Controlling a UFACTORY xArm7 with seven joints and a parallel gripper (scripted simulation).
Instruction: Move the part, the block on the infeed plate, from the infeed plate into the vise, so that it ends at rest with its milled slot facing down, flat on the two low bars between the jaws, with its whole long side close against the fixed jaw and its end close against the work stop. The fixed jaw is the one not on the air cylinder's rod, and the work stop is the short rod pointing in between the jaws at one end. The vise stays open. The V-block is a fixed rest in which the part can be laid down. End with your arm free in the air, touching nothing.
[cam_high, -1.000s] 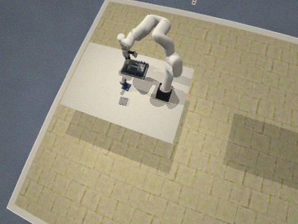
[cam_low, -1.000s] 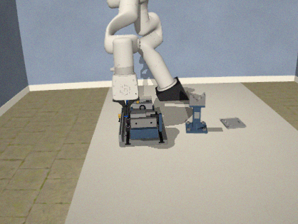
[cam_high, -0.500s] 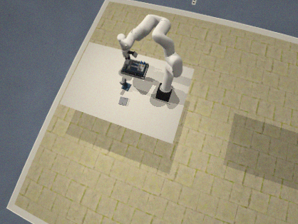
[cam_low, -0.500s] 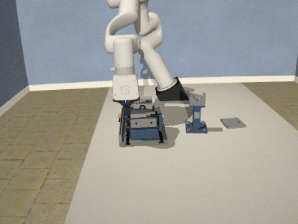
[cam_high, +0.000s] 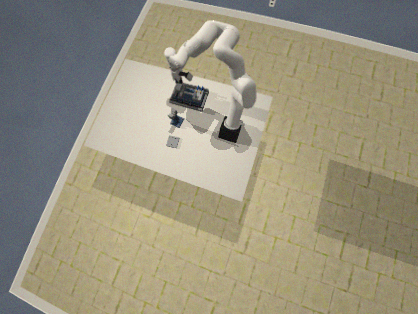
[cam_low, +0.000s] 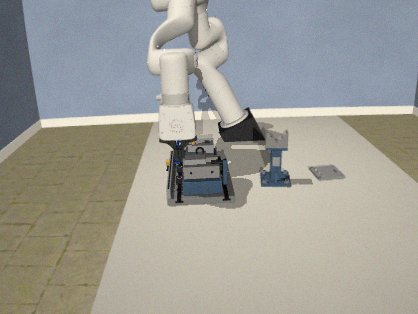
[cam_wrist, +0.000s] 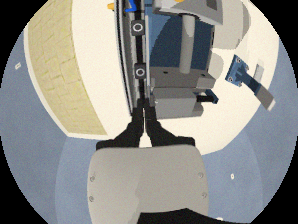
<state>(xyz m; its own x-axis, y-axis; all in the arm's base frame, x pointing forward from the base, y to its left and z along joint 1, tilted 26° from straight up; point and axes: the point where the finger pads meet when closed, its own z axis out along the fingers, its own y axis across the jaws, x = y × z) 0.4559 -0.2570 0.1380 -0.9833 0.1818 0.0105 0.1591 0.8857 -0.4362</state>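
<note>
The vise (cam_low: 200, 172) stands on its dark base on the white mat, and also shows in the top view (cam_high: 189, 96) and the wrist view (cam_wrist: 166, 43). A grey block (cam_low: 201, 171) that looks like the part lies inside it; its slot and its contact with the jaw and stop are too small to tell. My gripper (cam_low: 179, 146) is shut and empty. It hangs low at the vise's near left corner, its fingertips (cam_wrist: 144, 112) by the end of the black side rail. The infeed plate (cam_low: 326, 172) is bare.
The blue V-block (cam_low: 276, 162) stands empty between the vise and the infeed plate. The arm's black base (cam_low: 240, 127) sits behind the vise.
</note>
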